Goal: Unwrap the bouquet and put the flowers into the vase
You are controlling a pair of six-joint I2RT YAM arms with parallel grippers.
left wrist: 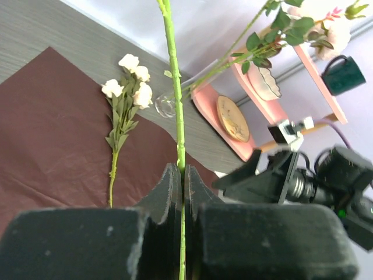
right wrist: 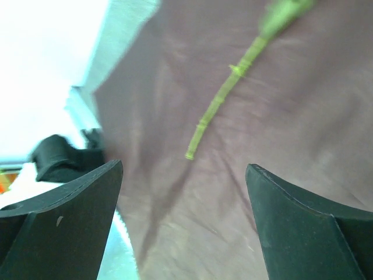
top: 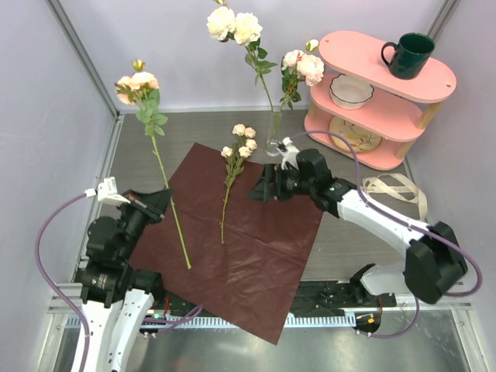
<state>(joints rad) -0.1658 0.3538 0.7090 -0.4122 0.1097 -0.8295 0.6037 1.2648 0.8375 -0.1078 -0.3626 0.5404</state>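
Left gripper (left wrist: 182,170): jaws clamped on pink rose stem (top: 164,178), below its middle. Stem's long axis runs up and away, bloom toward far-left wall, cut end over wrapping paper (top: 256,256). Left arm folded, wrist turned toward paper.
Right gripper (top: 257,190): jaws spread wide, gripping nothing (paper and cream rose stem beneath), arm stretched leftward, low.
Sprig of small cream roses (top: 232,174): flat on paper, blooms far, stem near.
Vase (top: 273,141): upright beyond paper's far corner, two stems inside, near pink shelf (top: 349,54).
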